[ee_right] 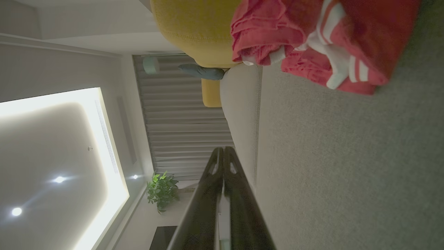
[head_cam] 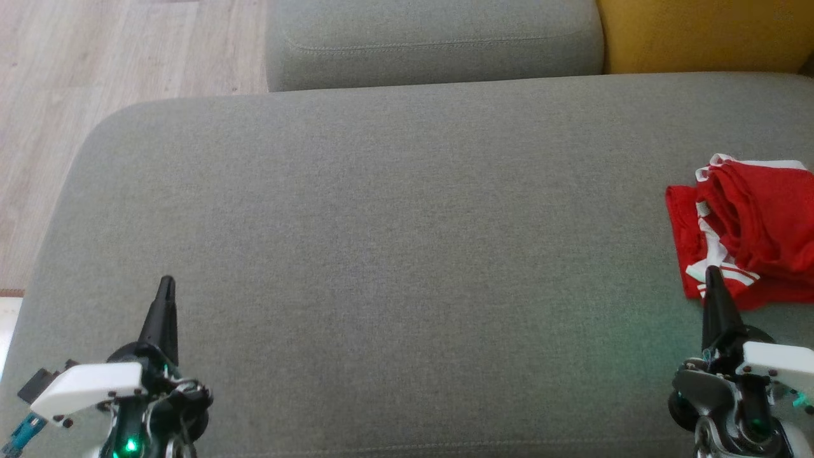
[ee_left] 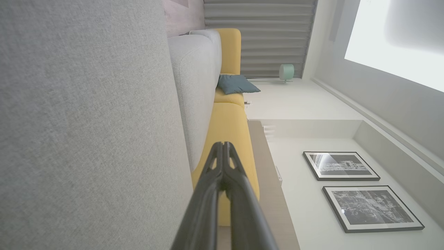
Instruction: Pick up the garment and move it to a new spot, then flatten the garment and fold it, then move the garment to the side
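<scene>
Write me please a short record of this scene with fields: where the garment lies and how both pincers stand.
garment: red with white stripes, loosely folded, far right on the grey sofa cushion
left pincer: shut, empty, at the cushion's near left
right pincer: shut, empty, close to the garment's near edge
behind: yellow cushion, far right

downward head, right wrist share garment [head_cam: 763, 222]

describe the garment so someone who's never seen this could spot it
Start at the big grey sofa seat and look to its right edge, just past the right gripper. The garment lies folded there, the one bright red thing, white-striped, on plain grey fabric.
</scene>
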`<state>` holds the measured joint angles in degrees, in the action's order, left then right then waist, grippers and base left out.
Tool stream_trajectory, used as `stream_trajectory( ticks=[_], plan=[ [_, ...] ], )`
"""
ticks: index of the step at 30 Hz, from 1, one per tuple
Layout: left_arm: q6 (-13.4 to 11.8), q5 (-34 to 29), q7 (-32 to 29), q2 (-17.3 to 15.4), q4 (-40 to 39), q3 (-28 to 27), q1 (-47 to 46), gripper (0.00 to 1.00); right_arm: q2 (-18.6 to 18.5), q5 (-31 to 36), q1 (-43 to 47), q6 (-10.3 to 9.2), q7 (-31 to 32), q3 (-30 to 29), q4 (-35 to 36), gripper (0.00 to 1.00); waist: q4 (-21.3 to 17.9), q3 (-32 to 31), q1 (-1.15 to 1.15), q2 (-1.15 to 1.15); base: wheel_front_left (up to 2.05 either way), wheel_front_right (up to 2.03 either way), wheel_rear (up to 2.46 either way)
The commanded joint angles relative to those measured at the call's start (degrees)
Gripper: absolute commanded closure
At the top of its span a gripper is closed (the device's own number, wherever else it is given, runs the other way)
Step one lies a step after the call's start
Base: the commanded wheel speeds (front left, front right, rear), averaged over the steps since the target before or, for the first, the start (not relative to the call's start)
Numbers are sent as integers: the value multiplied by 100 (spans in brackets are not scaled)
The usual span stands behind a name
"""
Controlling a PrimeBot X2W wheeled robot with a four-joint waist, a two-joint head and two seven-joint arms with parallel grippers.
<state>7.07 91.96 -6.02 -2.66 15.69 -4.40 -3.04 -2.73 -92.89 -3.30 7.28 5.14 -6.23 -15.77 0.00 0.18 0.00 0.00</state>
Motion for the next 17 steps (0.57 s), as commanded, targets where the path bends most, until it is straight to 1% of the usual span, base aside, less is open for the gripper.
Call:
stream_trajectory(
  ticks=[1, 17],
  plan=[
    [42, 33, -35, -36, -164, -197, -314, 100, -109, -36, -277, 21, 31, 101, 182, 100, 0, 0, 0, 0, 0, 0, 0],
    [42, 29, -39, -33, -164, -202, -314, 100, -92, -15, -279, 21, 51, 76, 180, 100, 0, 0, 0, 0, 0, 0, 0]
  ],
)
